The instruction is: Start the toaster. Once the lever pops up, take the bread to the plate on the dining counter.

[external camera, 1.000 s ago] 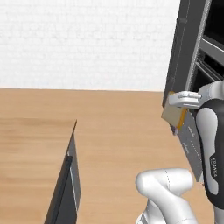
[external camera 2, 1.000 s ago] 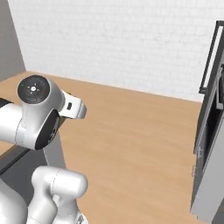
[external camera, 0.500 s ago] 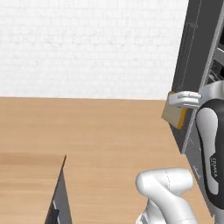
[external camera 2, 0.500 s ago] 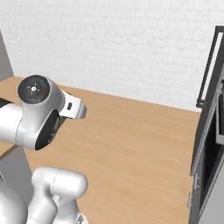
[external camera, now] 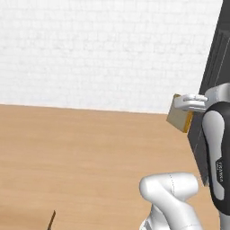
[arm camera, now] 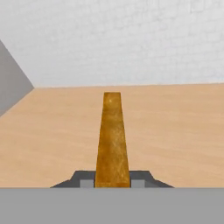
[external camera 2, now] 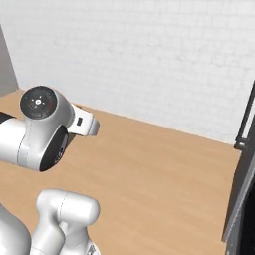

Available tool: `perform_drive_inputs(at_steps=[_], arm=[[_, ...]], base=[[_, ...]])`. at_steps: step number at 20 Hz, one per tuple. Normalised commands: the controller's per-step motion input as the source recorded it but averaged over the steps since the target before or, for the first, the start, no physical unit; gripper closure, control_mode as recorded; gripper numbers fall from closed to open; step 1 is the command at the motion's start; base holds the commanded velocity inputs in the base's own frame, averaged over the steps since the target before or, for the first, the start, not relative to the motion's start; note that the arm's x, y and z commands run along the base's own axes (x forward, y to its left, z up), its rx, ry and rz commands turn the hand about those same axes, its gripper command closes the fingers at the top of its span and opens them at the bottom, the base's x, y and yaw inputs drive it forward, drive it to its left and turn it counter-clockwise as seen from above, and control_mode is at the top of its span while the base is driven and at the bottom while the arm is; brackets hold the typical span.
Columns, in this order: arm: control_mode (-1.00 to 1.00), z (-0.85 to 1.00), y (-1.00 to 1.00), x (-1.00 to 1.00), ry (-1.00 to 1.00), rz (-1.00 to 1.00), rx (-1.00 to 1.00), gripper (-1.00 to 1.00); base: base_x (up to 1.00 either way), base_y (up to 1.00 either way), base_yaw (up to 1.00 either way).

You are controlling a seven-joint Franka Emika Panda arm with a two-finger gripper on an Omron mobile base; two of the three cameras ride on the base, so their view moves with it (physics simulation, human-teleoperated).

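Note:
My gripper (external camera: 187,104) is held high at the right of the left base view, shut on the bread (external camera: 179,118), a golden-tan slice with a darker crust that hangs below the white fingers. In the hand view the bread (arm camera: 112,139) stands edge-on, straight out from between the dark fingertips of the gripper (arm camera: 112,181). The toaster, its lever, the plate and the dining counter are out of view.
A tall dark cabinet (external camera: 214,76) rises close behind the held bread, and its dark edge (external camera 2: 243,199) shows at the right. A wide light-wood surface (external camera: 81,152) runs to a white brick wall (external camera: 103,49). A grey wall (arm camera: 11,83) stands at the left.
The whole picture has shifted, so the base has moved: the dark-edged object at lower left has slid almost out of the left base view. The bread stays in the shut gripper.

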Motion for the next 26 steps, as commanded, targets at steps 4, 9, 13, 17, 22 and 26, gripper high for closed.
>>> perform_drive_inputs(at_steps=[4,9,13,17,22,26], arm=[[1.0,0.0,0.0,0.0,0.0,0.0,0.0,1.0],[1.0,0.0,0.0,0.0,0.0,0.0,0.0,1.0],[1.0,0.0,0.0,0.0,0.0,0.0,0.0,1.0],[1.0,0.0,0.0,0.0,0.0,0.0,0.0,1.0],[1.0,0.0,0.0,0.0,0.0,0.0,0.0,1.0],[1.0,0.0,0.0,0.0,0.0,0.0,0.0,1.0]], base=[[1.0,0.0,0.49],[1.0,-0.03,0.63],[1.0,-0.03,0.63],[1.0,-0.03,0.64],[1.0,-0.17,0.54],[1.0,-0.35,0.39]])
